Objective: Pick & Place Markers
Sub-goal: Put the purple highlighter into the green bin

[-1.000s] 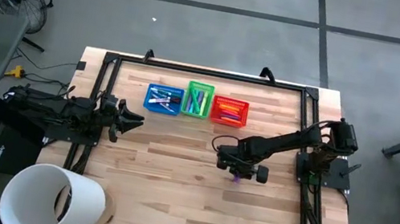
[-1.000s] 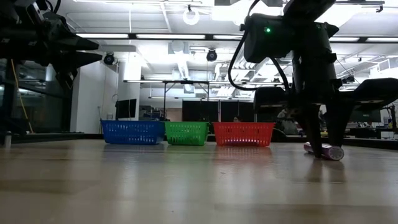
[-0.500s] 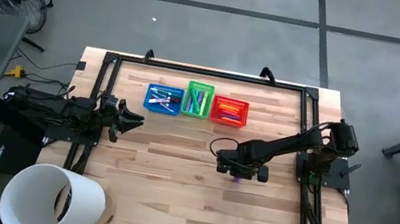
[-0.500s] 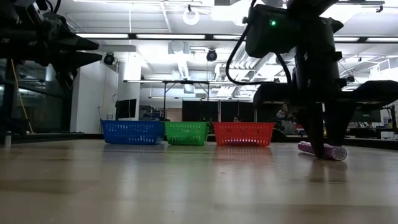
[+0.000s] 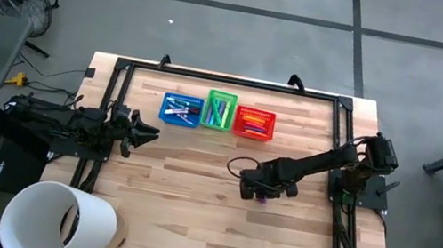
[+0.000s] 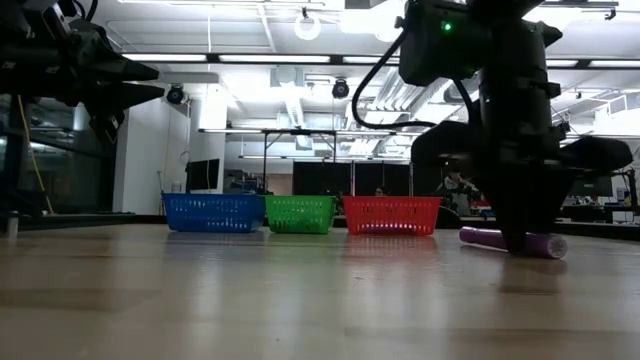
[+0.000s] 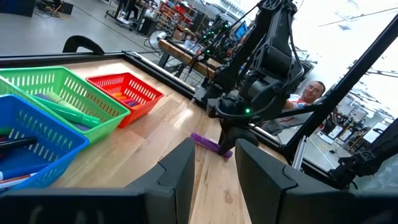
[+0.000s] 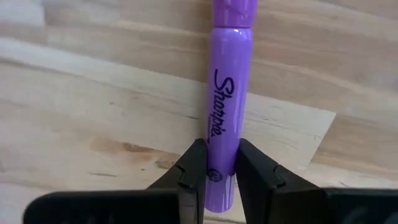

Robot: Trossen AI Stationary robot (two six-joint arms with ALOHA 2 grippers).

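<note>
right gripper clamped on a purple marker

right gripper (image 8: 217,171) is down at the table (image 5: 189,209), right of centre and in front of the red basket (image 5: 254,122), with its two dark fingers (image 8: 193,168) pressed against either side of a purple marker (image 8: 226,118). the marker lies flat on the wood; its barrel is glossy violet with "sharpie" in dark script along its length, and a cap of the same colour sits at the far end. in the low view the marker (image 6: 510,241) rests on the tabletop, sticking out to both sides of the gripper. from above only a small purple tip (image 5: 262,198) shows beneath the arm.

left gripper (image 5: 148,129) hangs at the table's left edge, well apart from the marker, its fingers (image 7: 180,174) parted with nothing between them.

three mesh baskets stand in a row near the back of the table: a blue basket (image 5: 181,108), a green basket (image 5: 220,110) and the red one, touching or nearly so. each holds more markers; the green one carries green sticks, the red one reddish and orange ones, the blue one blue and white ones.
</note>
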